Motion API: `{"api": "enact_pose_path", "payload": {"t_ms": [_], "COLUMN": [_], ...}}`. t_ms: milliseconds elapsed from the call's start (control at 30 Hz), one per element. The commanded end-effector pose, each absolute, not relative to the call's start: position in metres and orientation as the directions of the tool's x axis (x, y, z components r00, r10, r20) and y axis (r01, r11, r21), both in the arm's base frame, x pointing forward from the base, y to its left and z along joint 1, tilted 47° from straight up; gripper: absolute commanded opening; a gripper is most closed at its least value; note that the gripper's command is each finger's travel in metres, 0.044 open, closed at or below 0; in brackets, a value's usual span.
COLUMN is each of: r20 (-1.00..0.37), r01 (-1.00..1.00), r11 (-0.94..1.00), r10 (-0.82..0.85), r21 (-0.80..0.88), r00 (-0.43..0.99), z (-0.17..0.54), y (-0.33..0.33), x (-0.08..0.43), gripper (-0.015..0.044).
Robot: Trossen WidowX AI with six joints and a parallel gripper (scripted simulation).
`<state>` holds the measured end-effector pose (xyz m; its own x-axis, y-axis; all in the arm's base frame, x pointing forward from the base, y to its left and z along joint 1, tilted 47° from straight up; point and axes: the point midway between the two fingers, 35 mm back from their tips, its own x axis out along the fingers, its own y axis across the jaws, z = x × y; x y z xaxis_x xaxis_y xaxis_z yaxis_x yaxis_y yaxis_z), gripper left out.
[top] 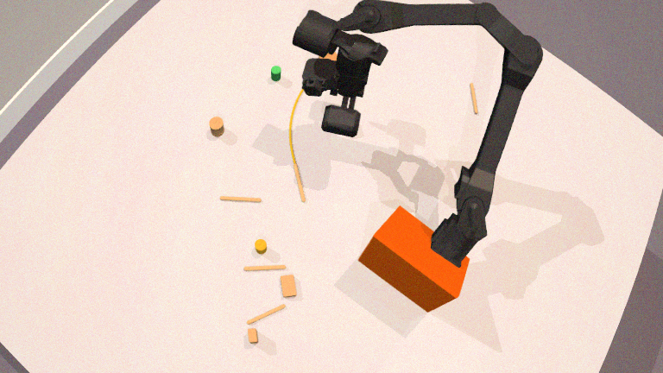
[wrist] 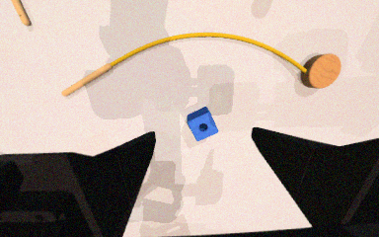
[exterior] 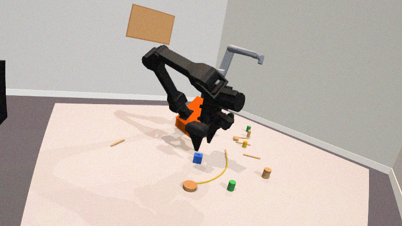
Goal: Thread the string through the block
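The stick (top: 299, 183) (exterior: 225, 153) (wrist: 87, 79) lies flat on the table at the end of the yellow string (top: 290, 129) (exterior: 226, 164) (wrist: 206, 35). The string curves to the round wooden button (exterior: 189, 186) (wrist: 326, 70), mostly hidden by the arm in the top view. The block (exterior: 197, 158) (wrist: 202, 124) is a small blue cube with a round dark hole in its top face; the arm hides it in the top view. My gripper (exterior: 202, 146) (wrist: 203, 133) is open and empty, pointing down above the table near the block. The stick is to the upper left in the wrist view.
A green cylinder (top: 276, 73) (exterior: 231, 185) and a wooden cylinder (top: 216, 126) (exterior: 266, 172) stand beyond the string. Loose sticks (top: 240, 199) (top: 473, 97), a yellow cylinder (top: 260, 245) and small wooden blocks (top: 288, 286) lie around. The orange base (top: 410, 251) carries the arm.
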<state>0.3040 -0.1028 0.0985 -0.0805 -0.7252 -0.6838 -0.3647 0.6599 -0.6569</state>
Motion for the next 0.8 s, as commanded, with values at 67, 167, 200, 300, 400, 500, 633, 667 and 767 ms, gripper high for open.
{"api": "enact_pose_path", "payload": {"t_ms": [67,167,200,300,400,500,633,667,767], "r20": [-0.68,-0.68,-0.68,-0.68,-0.68,-0.68,-0.68,-0.68,-0.68], "r01": [0.531,0.655,0.693,0.796,0.879,0.941,0.989,0.994,0.993], "r11": [0.545,0.474,0.448,0.362,0.267,0.166,0.025,-0.01,-0.116], "r10": [-0.728,-0.728,-0.728,-0.728,-0.728,-0.728,-0.728,-0.728,-0.728], "r21": [-0.649,-0.588,-0.564,-0.485,-0.394,-0.293,-0.149,-0.111,0.002], "r00": [-0.083,-0.083,-0.083,-0.083,-0.083,-0.084,-0.084,-0.084,-0.084], "z": [0.1046,0.1055,0.1057,0.1064,0.1072,0.1081,0.109,0.1092,0.1101], "y": [-0.1014,-0.101,-0.1009,-0.1006,-0.1002,-0.0998,-0.0994,-0.0993,-0.099], "x": [0.3015,0.3011,0.301,0.3007,0.3004,0.3,0.2997,0.2996,0.2992], "gripper": [0.044,0.044,0.044,0.044,0.044,0.044,0.044,0.044,0.044]}}
